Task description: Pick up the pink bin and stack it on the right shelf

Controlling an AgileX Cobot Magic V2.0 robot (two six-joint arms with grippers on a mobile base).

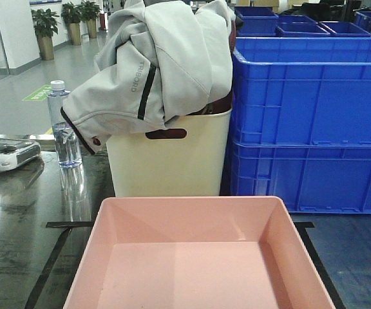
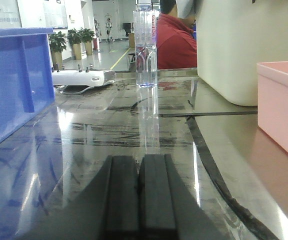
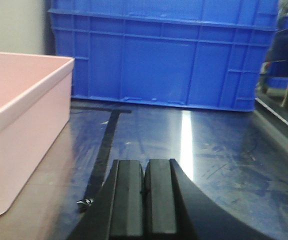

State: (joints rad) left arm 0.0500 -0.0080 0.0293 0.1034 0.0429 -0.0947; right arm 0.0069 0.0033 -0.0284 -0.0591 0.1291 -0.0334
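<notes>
The pink bin (image 1: 198,257) sits empty on the glossy dark table, close to the front edge in the front view. Its left outer wall (image 2: 284,110) shows at the right of the left wrist view, and its right wall and rim (image 3: 19,120) fill the left of the right wrist view. My left gripper (image 2: 139,165) rests low over the table to the bin's left, shut with nothing between its jaws. My right gripper (image 3: 145,167) lies low to the bin's right, also shut and empty. The right shelf is out of view.
A tall cream bin (image 1: 169,161) heaped with a grey jacket (image 1: 160,64) stands behind the pink one. Stacked blue crates (image 1: 311,122) stand at the back right, and another blue crate (image 2: 11,85) at my left. A water bottle (image 1: 63,125) and a white controller (image 1: 5,153) lie at the left.
</notes>
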